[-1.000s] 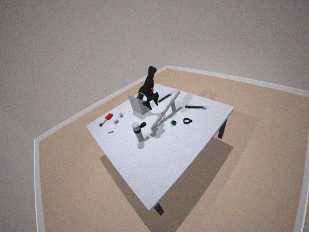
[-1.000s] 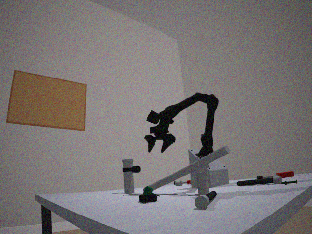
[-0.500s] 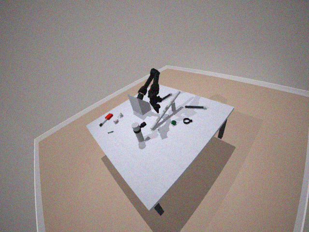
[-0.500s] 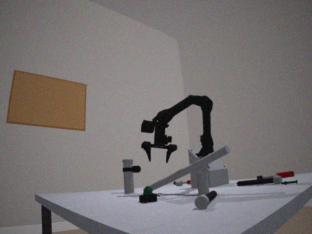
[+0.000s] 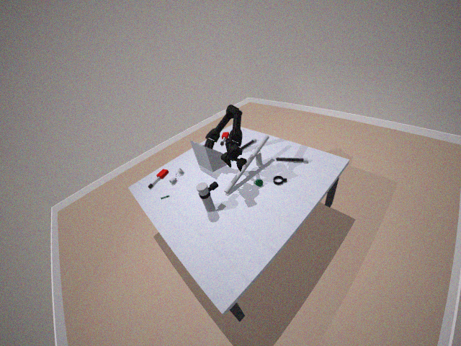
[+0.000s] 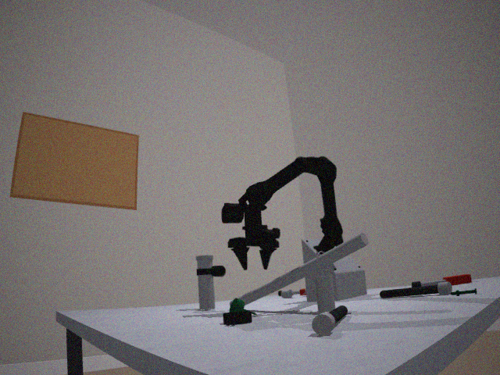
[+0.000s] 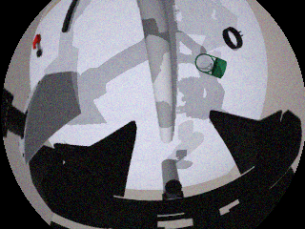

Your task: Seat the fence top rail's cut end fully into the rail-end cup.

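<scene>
The grey top rail (image 5: 256,151) (image 6: 282,279) (image 7: 162,86) slopes over the short post (image 5: 258,159) (image 6: 326,286); its high end sticks out beyond. Its low end is down near the table, short of and below the black rail-end cup (image 5: 213,185) (image 6: 218,270) (image 7: 172,186). The cup hangs on the black brace band (image 6: 203,271), high on the big post (image 5: 208,202) (image 6: 205,294), close under its cap. My gripper (image 5: 235,167) (image 6: 255,269) (image 7: 173,119) is open and empty, pointing down above the rail's lower part without touching it. The loop cap is not clearly seen.
A green latch (image 5: 258,182) (image 6: 237,305) (image 7: 219,68) and a black ring clamp (image 5: 279,180) (image 6: 237,317) (image 7: 233,37) lie beside the rail. A grey angled panel (image 5: 202,158) (image 7: 52,102) stands on its other side. A black-handled bar (image 5: 289,159) and a red-ended tool (image 5: 162,174) lie farther out.
</scene>
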Robot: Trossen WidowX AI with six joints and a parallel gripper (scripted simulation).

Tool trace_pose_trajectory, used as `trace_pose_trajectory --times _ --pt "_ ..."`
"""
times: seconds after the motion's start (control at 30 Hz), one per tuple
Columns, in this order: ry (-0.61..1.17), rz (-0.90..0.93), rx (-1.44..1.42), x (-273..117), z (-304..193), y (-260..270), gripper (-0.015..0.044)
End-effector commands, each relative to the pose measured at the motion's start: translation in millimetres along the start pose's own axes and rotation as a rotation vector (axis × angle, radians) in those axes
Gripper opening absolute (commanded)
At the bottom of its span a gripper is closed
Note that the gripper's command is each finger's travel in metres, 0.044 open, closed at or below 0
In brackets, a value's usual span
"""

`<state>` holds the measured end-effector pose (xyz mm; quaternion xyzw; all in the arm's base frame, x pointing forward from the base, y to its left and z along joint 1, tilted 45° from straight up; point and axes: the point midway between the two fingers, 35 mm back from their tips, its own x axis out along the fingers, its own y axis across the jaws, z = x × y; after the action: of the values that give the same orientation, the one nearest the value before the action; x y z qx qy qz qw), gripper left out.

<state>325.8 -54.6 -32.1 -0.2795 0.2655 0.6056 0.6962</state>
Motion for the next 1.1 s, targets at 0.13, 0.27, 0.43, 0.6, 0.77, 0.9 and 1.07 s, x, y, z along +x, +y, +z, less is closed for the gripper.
trace_pose_trajectory --times 0.13,0.27,0.43,0.6,0.77,0.9,1.07 --pt "-0.006 0.014 0.003 30 1 3 0.044" --pt "-0.007 0.014 0.003 43 2 4 0.044" --pt "-0.006 0.014 0.003 47 2 4 0.044" --pt "-0.006 0.014 0.003 54 1 3 0.044" --pt "-0.006 0.014 0.003 63 1 3 0.044" --pt "-0.006 0.014 0.003 69 1 3 0.044" --pt "-0.006 0.014 0.004 77 1 3 0.044"
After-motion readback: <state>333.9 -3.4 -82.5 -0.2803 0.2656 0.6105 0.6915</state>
